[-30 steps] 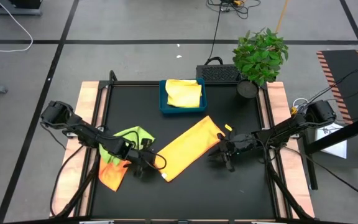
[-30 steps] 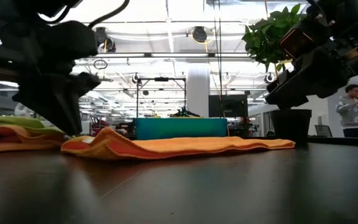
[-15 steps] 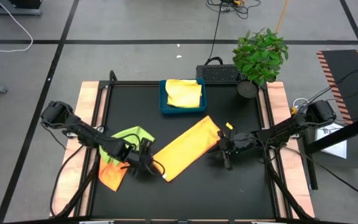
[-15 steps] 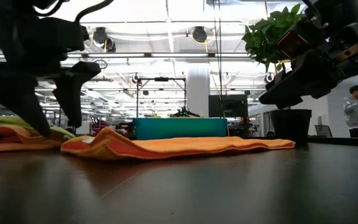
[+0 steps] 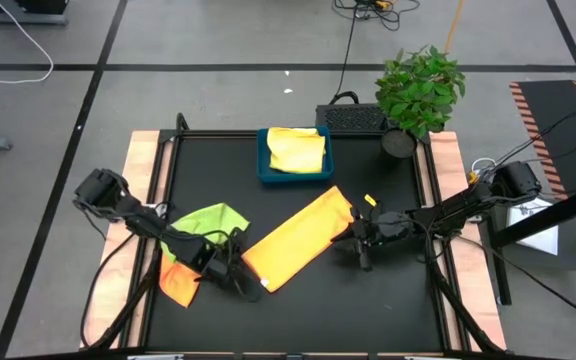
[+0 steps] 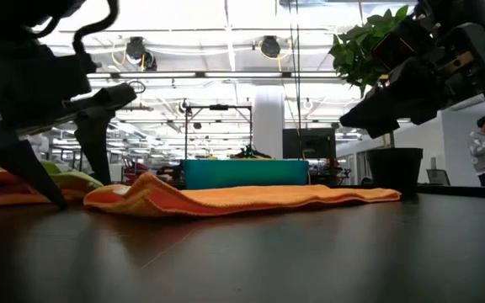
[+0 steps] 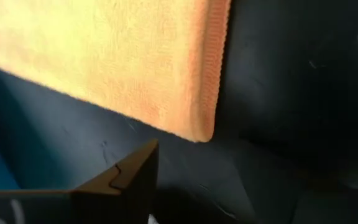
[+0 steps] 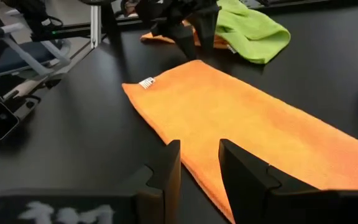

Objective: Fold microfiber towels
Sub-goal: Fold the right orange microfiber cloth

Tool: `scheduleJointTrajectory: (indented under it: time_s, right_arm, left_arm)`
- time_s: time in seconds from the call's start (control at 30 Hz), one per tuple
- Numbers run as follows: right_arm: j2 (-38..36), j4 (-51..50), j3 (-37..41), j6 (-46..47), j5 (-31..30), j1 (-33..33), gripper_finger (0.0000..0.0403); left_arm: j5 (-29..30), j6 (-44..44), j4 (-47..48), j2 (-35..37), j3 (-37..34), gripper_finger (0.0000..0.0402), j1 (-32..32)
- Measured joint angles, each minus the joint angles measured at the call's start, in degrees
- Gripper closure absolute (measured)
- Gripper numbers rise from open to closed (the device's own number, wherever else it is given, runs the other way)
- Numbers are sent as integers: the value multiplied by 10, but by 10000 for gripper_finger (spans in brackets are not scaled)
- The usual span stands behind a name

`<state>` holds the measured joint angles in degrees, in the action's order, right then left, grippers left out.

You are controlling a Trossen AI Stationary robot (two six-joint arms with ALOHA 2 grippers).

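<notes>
No legible text.
You'll find a small white tag (image 8: pixel 146 83) on the corner of the yellow-orange towel (image 8: pixel 253 124), but whatever is printed on it can't be read.

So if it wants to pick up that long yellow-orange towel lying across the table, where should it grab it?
Probably at the two short ends. The yellow-orange towel lies flat as a long diagonal strip, its edges thin enough to pinch from above. The left pincer hovers open by the near end with the white tag; the right pincer, open, is beside the far end.
</notes>
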<state>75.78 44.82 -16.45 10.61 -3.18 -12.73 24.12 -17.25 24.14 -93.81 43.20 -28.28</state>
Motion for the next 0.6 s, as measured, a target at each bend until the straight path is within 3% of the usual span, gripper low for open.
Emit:
scheduleJointTrajectory:
  time_s: [0.27, 0.43, 0.6]
  right_arm:
    - [0, 7, 0, -13, -15, 3, 299]
    - [0, 20, 0, -18, -15, 4, 299]
    - [10, 51, 0, -47, 34, -13, 299]
  left_arm:
    - [48, -67, -53, -6, -1, 219, -5]
    - [49, -81, -63, -7, -1, 240, -1]
    - [44, -81, -66, -8, -2, 281, -3]
